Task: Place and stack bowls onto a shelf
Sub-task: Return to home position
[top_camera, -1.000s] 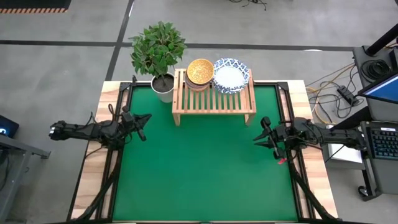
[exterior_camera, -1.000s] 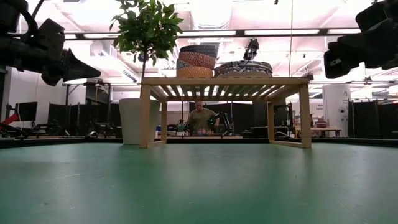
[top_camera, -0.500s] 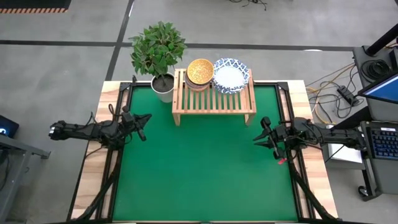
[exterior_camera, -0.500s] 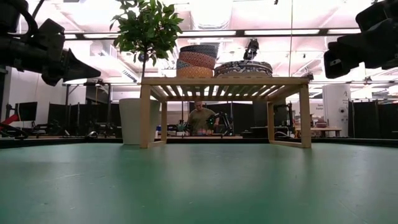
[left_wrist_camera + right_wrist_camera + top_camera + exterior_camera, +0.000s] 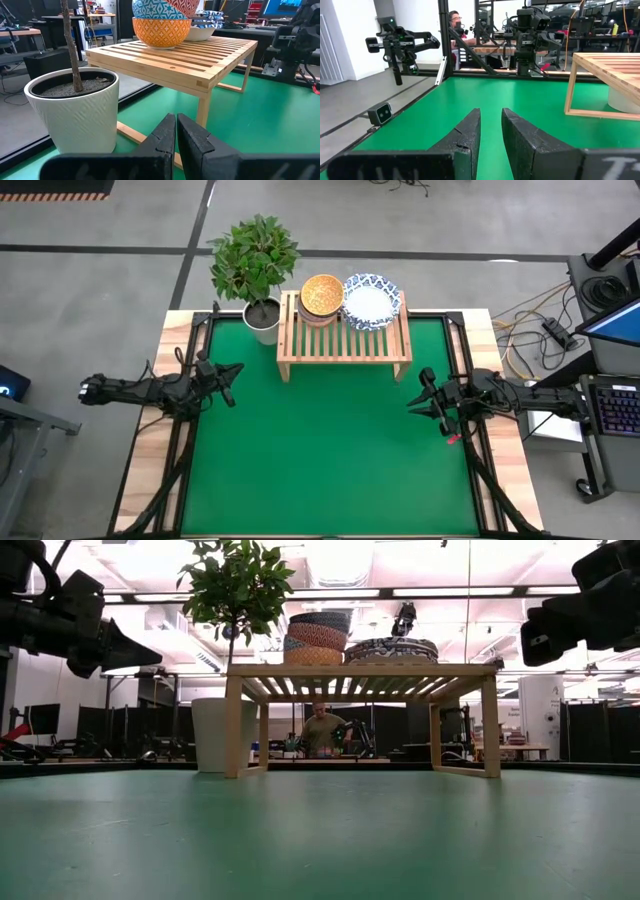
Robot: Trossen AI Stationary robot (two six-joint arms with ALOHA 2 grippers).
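Two stacks of bowls (image 5: 322, 295) sit on the shelf (image 5: 343, 340), ahead of the left gripper (image 5: 176, 125), whose fingers meet; the right gripper (image 5: 491, 120), well apart, shows a narrow gap. Stacking looks finished; arms need only park.

Overhead and table-level views share the shelf (image 5: 343, 345).

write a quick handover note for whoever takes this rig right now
Left gripper: fingers shut, empty, at the left edge of the green mat.
Right gripper: fingers slightly open, empty, at the mat's right edge.
Shelf at the back: stack of small bowls on its left part, stack of blue patterned bowls beside it on the right.
Done: every bowl in view is stacked on the shelf; none lies on the mat.
Left: nothing to place, as far as shown.
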